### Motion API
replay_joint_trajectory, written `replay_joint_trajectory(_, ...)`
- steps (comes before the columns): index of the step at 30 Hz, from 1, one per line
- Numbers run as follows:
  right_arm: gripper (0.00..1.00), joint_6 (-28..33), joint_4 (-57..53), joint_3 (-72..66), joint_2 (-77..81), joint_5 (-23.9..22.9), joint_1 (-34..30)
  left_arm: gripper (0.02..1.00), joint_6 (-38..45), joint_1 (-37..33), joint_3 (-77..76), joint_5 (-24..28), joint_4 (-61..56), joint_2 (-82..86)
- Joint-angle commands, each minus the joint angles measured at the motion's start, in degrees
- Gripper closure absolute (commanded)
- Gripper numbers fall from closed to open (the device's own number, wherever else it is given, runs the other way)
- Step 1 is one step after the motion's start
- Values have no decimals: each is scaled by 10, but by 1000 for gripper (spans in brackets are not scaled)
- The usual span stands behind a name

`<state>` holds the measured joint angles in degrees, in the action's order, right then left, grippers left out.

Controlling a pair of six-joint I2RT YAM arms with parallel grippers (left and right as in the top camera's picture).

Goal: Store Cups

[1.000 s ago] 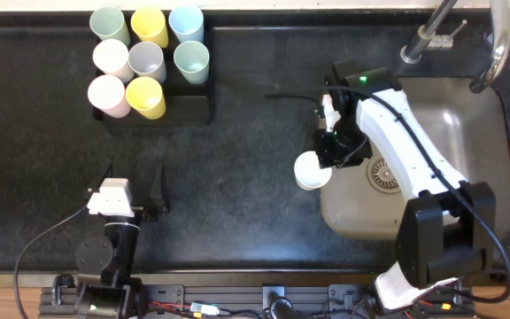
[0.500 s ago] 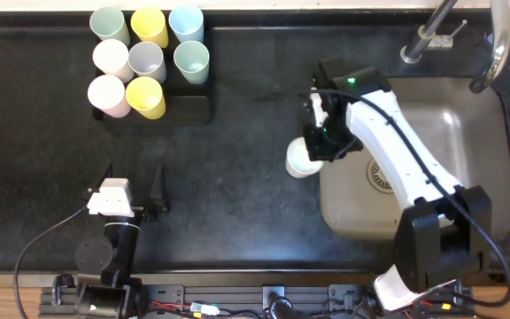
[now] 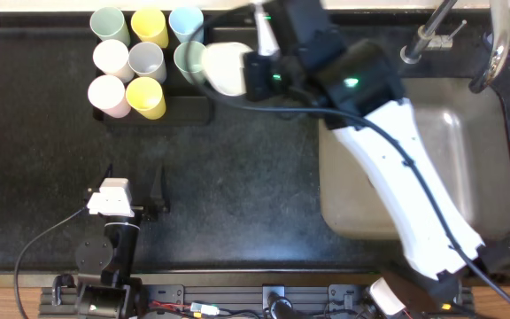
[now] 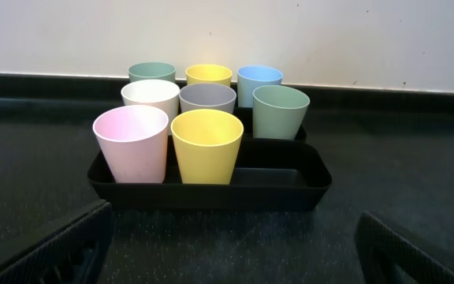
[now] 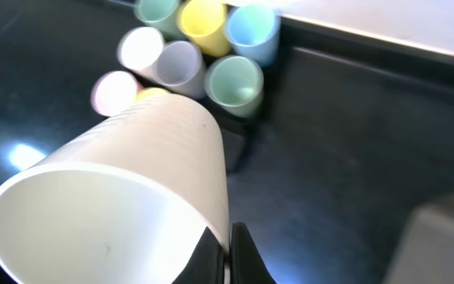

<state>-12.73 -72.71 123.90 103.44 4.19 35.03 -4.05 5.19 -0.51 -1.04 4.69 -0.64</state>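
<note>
A black tray (image 3: 195, 112) (image 4: 211, 194) at the counter's back left holds several pastel cups, among them a pink cup (image 4: 132, 143) and a yellow cup (image 4: 206, 145). Its corner beside the yellow cup is bare. My right gripper (image 3: 253, 67) (image 5: 225, 251) is shut on the rim of a white cup (image 3: 224, 69) (image 5: 132, 197). The cup is held high and tilted, with the tray's cups farther off in the right wrist view. My left gripper (image 3: 134, 182) (image 4: 227, 260) stands open near the front left, facing the tray with nothing between its fingers.
A steel sink (image 3: 472, 133) takes up the right side, with a faucet (image 3: 428, 31) behind it. The dark counter (image 3: 237, 195) stretches between the tray and the sink. Cables run along the front edge.
My right arm has risen from the sink's left edge and swung left and toward the back with the white cup, ending near the tray. The left arm has not moved.
</note>
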Motion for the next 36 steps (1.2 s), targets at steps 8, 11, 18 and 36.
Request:
replay_joint_trajectory(8,956,-25,57,31,167,-6,41,20,10,-3,1,6,2,5)
replay_joint_trajectory(11,958,-26,57,31,189,-8,41,18,11,-3,1,6,1,5)
replay_joint_trajectory(18,958,-30,77,31,224,-13,44,18,11,-3,1,6,2,5)
replay_joint_trajectory(36,958,-38,94,30,292,-13,57,18,11,-3,1,6,2,5)
